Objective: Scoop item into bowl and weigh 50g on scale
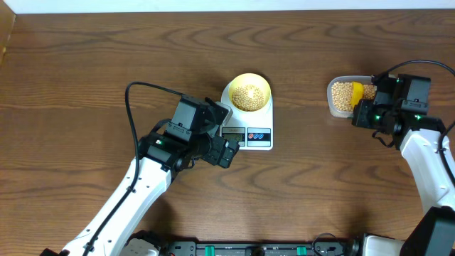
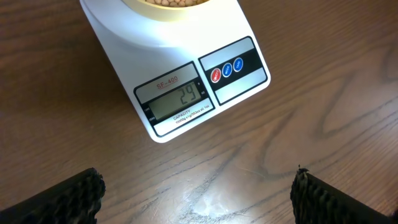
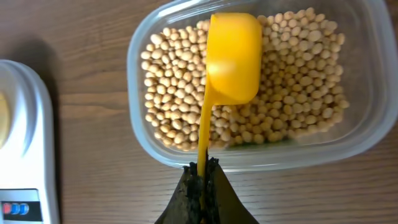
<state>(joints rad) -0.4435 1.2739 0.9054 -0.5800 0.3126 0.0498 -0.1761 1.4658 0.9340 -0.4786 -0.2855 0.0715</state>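
I'm looking down at a dark brown wood-grain table (image 1: 85,57). Sitting flat on it near the middle, I've got the white rounded-rectangle digital kitchen scale (image 1: 250,122). Off to its right, well apart, a clear rectangular plastic tub (image 1: 331,105) rests directly on the wood too.

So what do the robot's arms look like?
The left arm and right arm are smooth white tubes ending in boxy black wrists with tiny green lights. A thin black cable loops beside each. The jaws are black with bumpy, ridged faces.
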